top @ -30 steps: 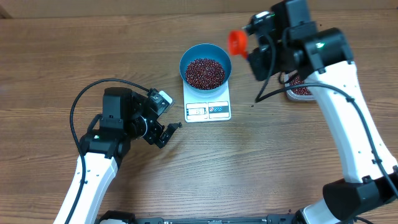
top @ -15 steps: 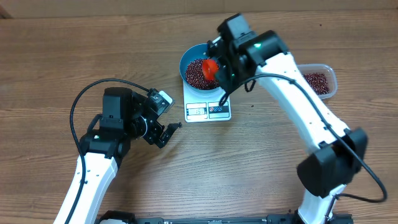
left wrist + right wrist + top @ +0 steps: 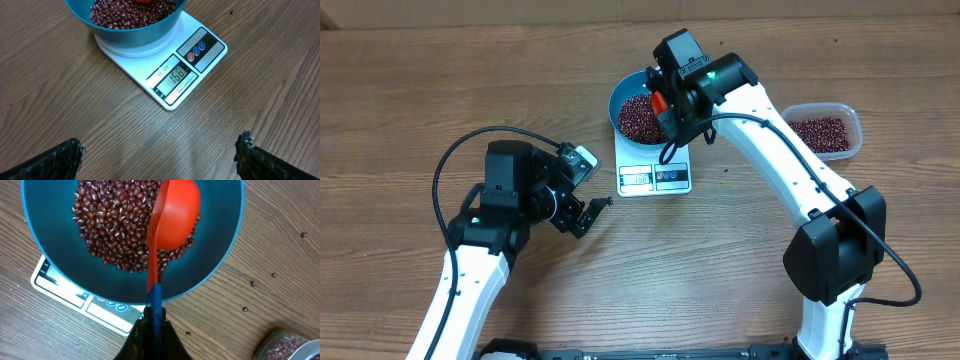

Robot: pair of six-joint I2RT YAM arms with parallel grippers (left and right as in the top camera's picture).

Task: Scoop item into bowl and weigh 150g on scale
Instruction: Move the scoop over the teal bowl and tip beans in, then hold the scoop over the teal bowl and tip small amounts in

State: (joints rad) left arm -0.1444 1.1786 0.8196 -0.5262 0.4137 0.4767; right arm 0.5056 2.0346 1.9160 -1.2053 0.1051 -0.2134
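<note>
The wooden table (image 3: 420, 80) is carrying the scale (image 3: 655, 178) near its middle; a clear tub (image 3: 856, 130) is sitting further right, with stray beans (image 3: 253, 284) lying between them.

The bowl (image 3: 205, 275) sat on the scale (image 3: 175, 75) at mid-desk (image 3: 720, 270), beans (image 3: 110, 225) heaped in it, a scoop (image 3: 175, 210) over them inside the rim. A tub (image 3: 856, 125) holding more lay to the right, loose beans (image 3: 252, 283) scattered between.

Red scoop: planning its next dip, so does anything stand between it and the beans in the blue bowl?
Nothing visible does. The scoop, held by the right gripper, is over the open bowl, directly above the beans.
</note>
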